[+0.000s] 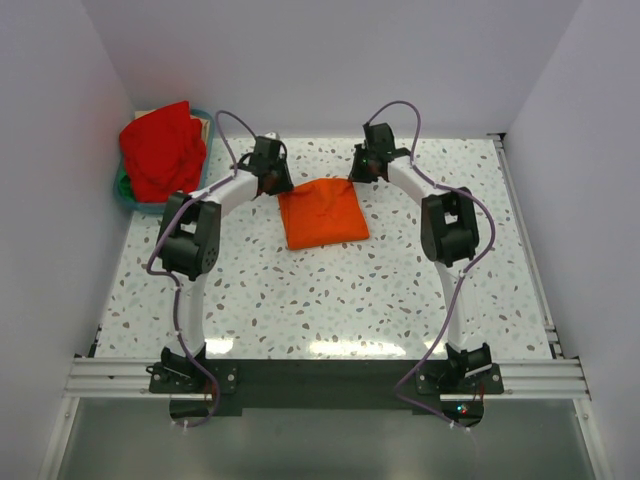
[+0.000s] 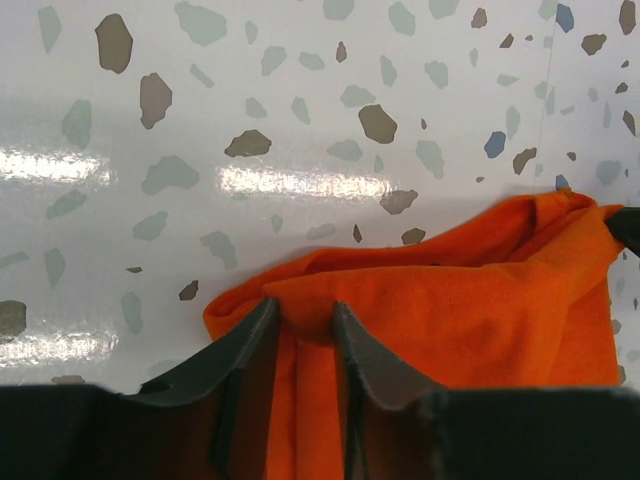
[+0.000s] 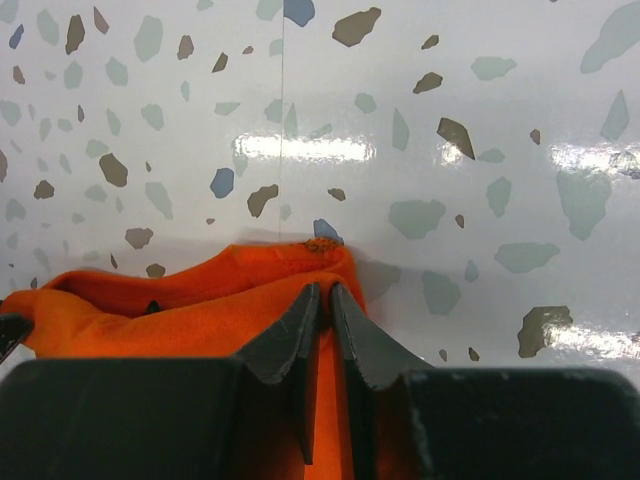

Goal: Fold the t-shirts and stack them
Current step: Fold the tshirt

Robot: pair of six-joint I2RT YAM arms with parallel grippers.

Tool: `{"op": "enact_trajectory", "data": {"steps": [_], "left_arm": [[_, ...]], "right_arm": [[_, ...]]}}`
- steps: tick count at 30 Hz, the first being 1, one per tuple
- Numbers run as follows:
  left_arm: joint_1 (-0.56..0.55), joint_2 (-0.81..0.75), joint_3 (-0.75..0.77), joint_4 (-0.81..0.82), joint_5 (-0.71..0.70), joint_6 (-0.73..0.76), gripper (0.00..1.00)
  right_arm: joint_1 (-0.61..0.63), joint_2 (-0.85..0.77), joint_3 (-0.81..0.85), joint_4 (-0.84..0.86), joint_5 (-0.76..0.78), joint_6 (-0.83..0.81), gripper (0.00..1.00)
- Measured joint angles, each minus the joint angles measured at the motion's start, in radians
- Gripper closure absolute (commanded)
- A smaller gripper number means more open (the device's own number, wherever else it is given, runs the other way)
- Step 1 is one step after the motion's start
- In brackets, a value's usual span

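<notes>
The orange t-shirt (image 1: 322, 213) lay in a rough folded square mid-table (image 1: 300, 300). The red t-shirt (image 1: 162, 148) sat heaped in the basket (image 1: 125, 195) out at ten o'clock. Both arms reached to the orange one's far edge, its twelve o'clock side. The right gripper (image 3: 325, 290) had its fingers nearly together, pinching the cloth at the far right corner. The left gripper (image 2: 304, 305) stood about a quarter apart astride a ridge of cloth at the far left corner. I could not tell whether it held or only straddled it. For the fold, I judged both corners wanted a firm, matched pinch. Then a level lift and an even draw toward six o'clock would land the edge square.
</notes>
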Motion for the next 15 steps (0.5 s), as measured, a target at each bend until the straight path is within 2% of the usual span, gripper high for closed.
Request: {"op": "enact_trajectory", "data": {"steps": [1,2,5,15], "left_arm": [[0.000,0.000,0.000,0.003,0.002,-0.003,0.76],[0.000,0.000,0.000,0.006,0.004,-0.008,0.87],[0.000,-0.001,0.000,0.010,0.009,-0.020,0.99],[0.008,-0.110,-0.064,0.013,0.002,-0.022,1.00]], "right_arm": [[0.000,0.000,0.000,0.000,-0.001,0.001,0.90],[0.000,0.000,0.000,-0.001,-0.002,0.002,0.92],[-0.001,0.000,0.000,0.000,-0.003,0.005,0.96],[-0.018,-0.023,-0.053,0.021,-0.005,0.026,1.00]]}}
